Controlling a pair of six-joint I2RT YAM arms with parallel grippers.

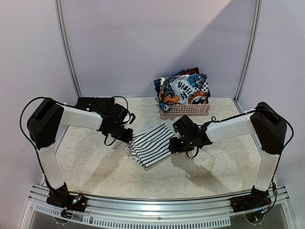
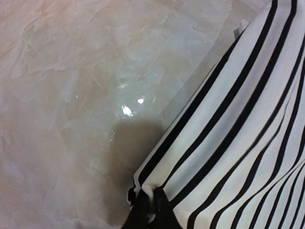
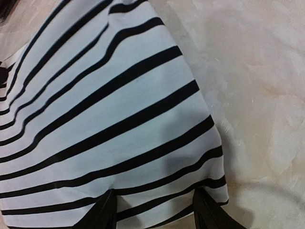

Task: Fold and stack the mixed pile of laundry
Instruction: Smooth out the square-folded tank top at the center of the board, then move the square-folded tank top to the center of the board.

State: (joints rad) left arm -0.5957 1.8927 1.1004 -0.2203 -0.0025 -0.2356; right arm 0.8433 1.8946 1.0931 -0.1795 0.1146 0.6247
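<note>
A white garment with thin black stripes lies folded in the middle of the table, between both arms. My left gripper sits at its left corner. In the left wrist view the fingers are pinched shut on that corner of the striped cloth, which bunches between them. My right gripper is at the garment's right edge. Its fingers stand wide apart with striped cloth lying between them. The rest of the laundry pile, with the busy graphic print on top, is heaped in the basket.
The pink latticed basket stands at the back of the table, right of centre, just behind the right gripper. White walls with metal posts close in the back and sides. Marbled table surface surrounds the garment.
</note>
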